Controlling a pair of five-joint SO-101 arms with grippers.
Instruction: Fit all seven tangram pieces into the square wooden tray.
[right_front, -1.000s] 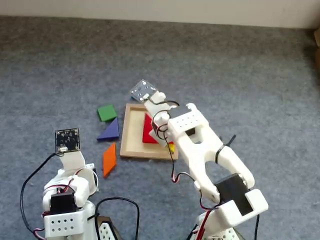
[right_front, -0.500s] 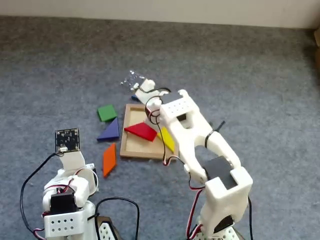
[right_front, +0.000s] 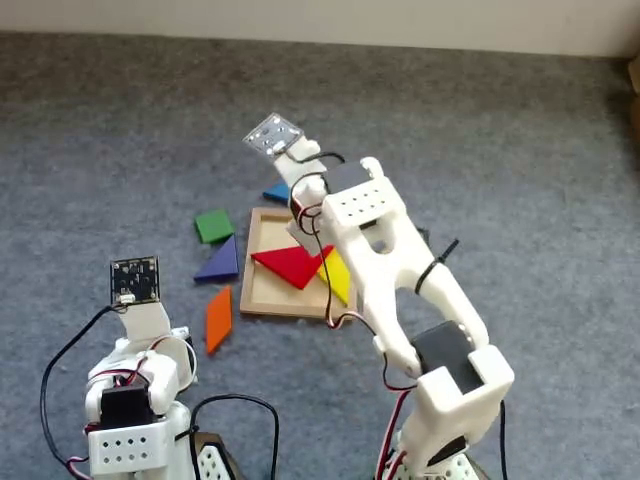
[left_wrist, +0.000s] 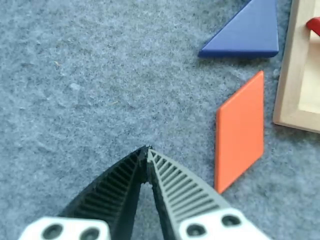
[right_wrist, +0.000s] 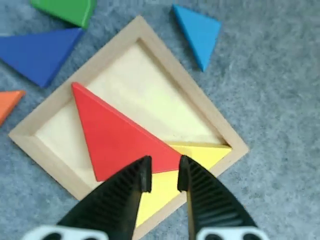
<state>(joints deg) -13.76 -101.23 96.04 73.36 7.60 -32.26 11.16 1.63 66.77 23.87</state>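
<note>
One piece lies in the tray, four more around it on the grey surface (right_front: 500, 150).

The wooden tray (right_front: 262, 300) holds a yellow triangle (right_wrist: 200, 152). The right gripper (right_wrist: 164, 172) hangs over it, fingers slightly apart and holding a red triangle. Outside the tray lie a light blue triangle (right_front: 277, 192), a green square (right_front: 213, 225), a dark blue triangle (left_wrist: 250, 32) and an orange parallelogram (left_wrist: 240, 132). The left gripper (left_wrist: 146, 150), its tips pressed together, hovers near the orange piece.
</note>
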